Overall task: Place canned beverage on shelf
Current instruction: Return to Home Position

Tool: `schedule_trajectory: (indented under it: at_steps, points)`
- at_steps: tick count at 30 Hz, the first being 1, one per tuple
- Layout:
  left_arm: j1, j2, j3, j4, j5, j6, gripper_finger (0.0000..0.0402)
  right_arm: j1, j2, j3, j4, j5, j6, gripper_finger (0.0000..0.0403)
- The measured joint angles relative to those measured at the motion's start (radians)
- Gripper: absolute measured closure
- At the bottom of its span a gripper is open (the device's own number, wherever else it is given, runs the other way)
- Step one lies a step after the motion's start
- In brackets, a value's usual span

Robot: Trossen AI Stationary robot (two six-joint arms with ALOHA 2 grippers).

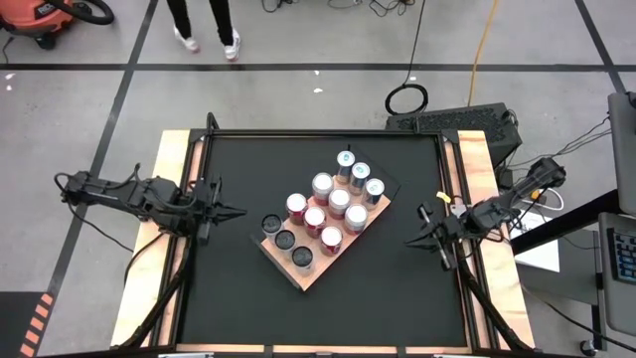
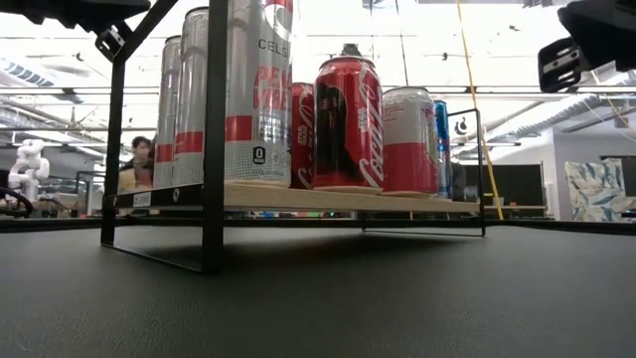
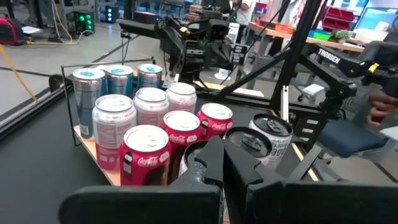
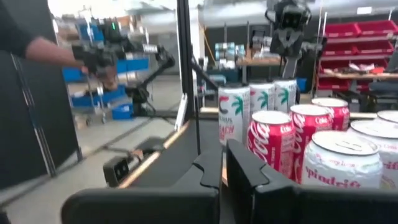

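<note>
Left gripper (image 1: 238,211): hangs over the left side of the black counter (image 1: 248,308), close to the shelf. Pinched shut, fingers together. Holds nothing, touches nothing.

Right gripper (image 1: 407,241): hangs over the right side of the counter, near the shelf but not touching it. Pinched shut too, with nothing in it.

Shelf (image 1: 310,279): a light wooden board with a thin black edge, in the middle of the counter, between the two grippers. Lies turned at a slant. Stands on thin black wire legs (image 2: 214,199), raised a little above the counter.

On the shelf: twelve cans, all upright, packed close in four rows of three. At the end nearest the left gripper, three black-topped cans (image 1: 285,240). Next, three red Coca-Cola cans (image 1: 314,221). Then three white and pink cans (image 1: 339,202). Last, at the other end, three blue and silver cans (image 1: 360,174).

Between each gripper and the shelf: only bare counter.

Past the far edge of the counter: a person's legs (image 1: 204,25) on the grey floor.
</note>
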Motion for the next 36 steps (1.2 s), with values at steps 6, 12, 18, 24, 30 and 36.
schedule_trajectory:
  at_steps: [6,12,18,24,30,36]
  points:
    - [0.000,-0.038,-0.054,0.011,0.046,-0.013,0.0402,0.000,0.000,-0.082,0.180,-0.002,0.034,0.0403]
    - [0.000,-0.085,-0.088,0.047,0.050,0.009,0.0402,0.000,-0.005,-0.083,0.171,0.001,0.020,0.0403]
    - [0.000,-0.146,-0.150,0.066,0.037,0.019,0.0402,0.000,-0.006,-0.084,0.167,0.002,0.013,0.0403]
    - [0.000,-0.222,-0.209,0.107,0.030,0.019,0.0402,-0.038,-0.026,-0.085,0.134,-0.004,0.018,0.0403]
    - [0.000,-0.303,-0.254,0.112,0.027,0.020,0.0402,-0.062,-0.074,-0.086,0.121,-0.006,-0.018,0.0403]
    - [0.000,-0.384,-0.321,0.129,0.026,0.020,0.0402,-0.062,-0.125,-0.086,0.063,-0.007,-0.008,0.0403]
